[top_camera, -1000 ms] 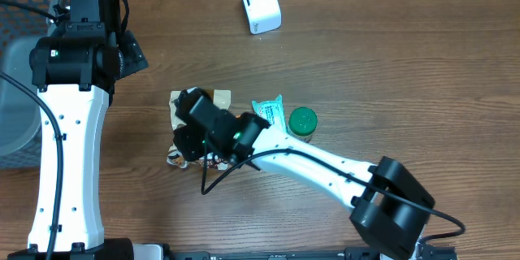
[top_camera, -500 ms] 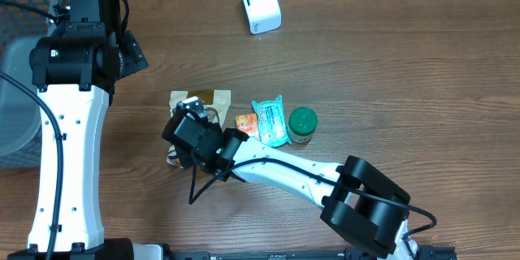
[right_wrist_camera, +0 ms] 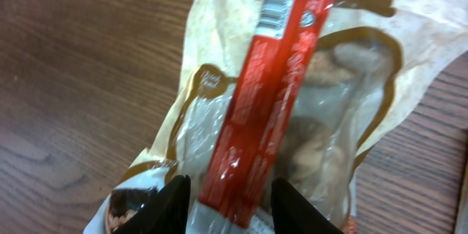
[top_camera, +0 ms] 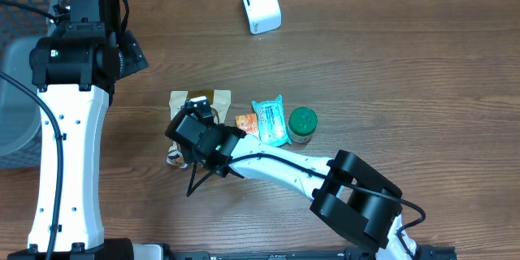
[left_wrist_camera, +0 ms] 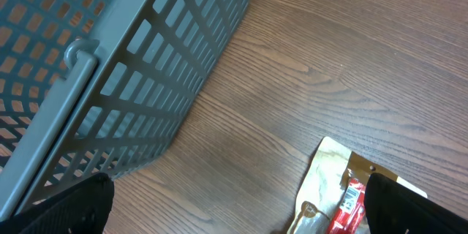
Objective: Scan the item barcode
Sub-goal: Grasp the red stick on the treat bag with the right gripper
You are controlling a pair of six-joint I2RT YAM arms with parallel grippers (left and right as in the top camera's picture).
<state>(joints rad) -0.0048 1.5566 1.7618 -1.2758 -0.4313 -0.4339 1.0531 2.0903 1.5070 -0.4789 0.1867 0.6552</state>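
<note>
A long red stick packet (right_wrist_camera: pixel 270 95) with a white barcode label (right_wrist_camera: pixel 276 6) lies on a tan and clear snack pouch (right_wrist_camera: pixel 351 80) on the wooden table. My right gripper (right_wrist_camera: pixel 230 208) is low over it. Its fingers straddle the near end of the red packet, narrowly open, the left finger still a little clear of it. From overhead the right gripper (top_camera: pixel 195 126) covers most of the pouch (top_camera: pixel 183 97). My left gripper (left_wrist_camera: pixel 234 208) hangs wide open and holds nothing, with the pouch (left_wrist_camera: pixel 322 190) by its right finger. The white scanner (top_camera: pixel 260 4) stands at the far edge.
A grey mesh basket (left_wrist_camera: pixel 110 66) stands at the table's left side, also seen overhead (top_camera: pixel 16 89). Right of the pouch lie an orange packet (top_camera: pixel 246 123), a teal packet (top_camera: pixel 270 122) and a green-lidded jar (top_camera: pixel 302 122).
My right gripper has shifted down over the pouch, and its jaws have narrowed around the red packet. The left arm has stayed still.
</note>
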